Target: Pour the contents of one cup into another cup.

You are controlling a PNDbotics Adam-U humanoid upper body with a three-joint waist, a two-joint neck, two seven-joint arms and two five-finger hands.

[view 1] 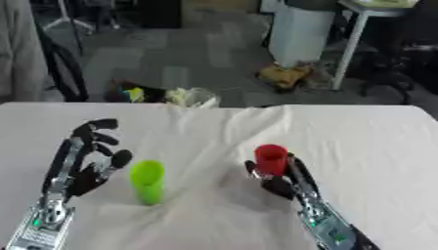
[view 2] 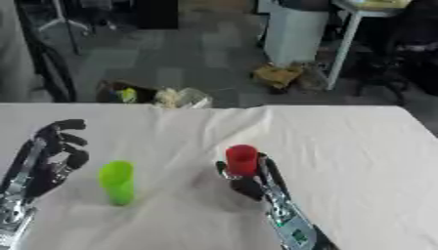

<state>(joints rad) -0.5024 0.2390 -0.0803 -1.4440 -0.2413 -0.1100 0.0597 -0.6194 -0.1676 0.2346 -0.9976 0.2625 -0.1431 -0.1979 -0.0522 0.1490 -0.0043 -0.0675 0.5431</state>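
1. Left eye view shows me the red cup (view 1: 270, 159) upright just above the white-clothed surface (view 1: 359, 141), right of centre, with my right hand (view 1: 280, 181) at it from the near side. Its fingers (view 1: 296, 168) run up the cup's right flank and the thumb shows at its left, so I read them as closed around the cup.
2. The green cup (view 1: 147, 181) stands upright left of centre, well apart from the red one. I cannot see into either cup, so I cannot say which holds anything.
3. I judge the step in hand to be the setting down of the red cup, with the release not yet begun: the cup's base looks to be just off the cloth.
4. The next move calls for lowering the red cup onto the cloth without tipping it, then opening the right hand and drawing it back.
5. My left hand (view 1: 90, 161) sits just beside the green cup on its left, palm turned towards it, fingers half-curled and spread, holding nothing.
6. The right forearm comes in from the lower right, low over the cloth.
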